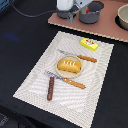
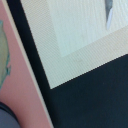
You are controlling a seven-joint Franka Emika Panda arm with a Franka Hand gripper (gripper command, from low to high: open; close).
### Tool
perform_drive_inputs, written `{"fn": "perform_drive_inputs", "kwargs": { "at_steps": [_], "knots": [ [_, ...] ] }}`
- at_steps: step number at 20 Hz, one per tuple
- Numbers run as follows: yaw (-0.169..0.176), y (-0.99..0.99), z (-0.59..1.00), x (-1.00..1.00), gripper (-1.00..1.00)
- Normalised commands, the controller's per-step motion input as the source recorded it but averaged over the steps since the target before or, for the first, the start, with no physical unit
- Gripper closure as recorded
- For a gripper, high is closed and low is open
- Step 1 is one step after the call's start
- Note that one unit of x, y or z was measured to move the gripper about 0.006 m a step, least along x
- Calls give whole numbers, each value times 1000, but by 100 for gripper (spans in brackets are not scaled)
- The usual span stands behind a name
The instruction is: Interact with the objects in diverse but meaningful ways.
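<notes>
Scored golden loaf (image 1: 69,65) on round tan plate (image 1: 59,71), woven mat (image 1: 35,85); hand (image 1: 73,17) grip unclear.

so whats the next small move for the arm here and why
Probably swing out from the pots toward the placemat and centre over the bread loaf. The gripper hangs at the far edge, apparently holding nothing, and the wrist view shows a mat corner, a knife tip and the pink board's edge.

light: even, soft | shadows: faint | exterior view: low-res, soft | wrist view: blurred, seemingly out of focus
</notes>
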Motion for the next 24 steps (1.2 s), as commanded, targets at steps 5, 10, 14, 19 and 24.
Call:
{"fn": "perform_drive_inputs", "kwargs": {
  "at_steps": [5, 10, 14, 19, 24],
  "knots": [
    [52, -590, 7, 39, -100],
    [59, -582, 20, 101, -100],
    [66, -524, 8, 226, -100],
    [56, -518, 0, 257, -100],
    [63, -437, 0, 107, -100]
  ]
}}
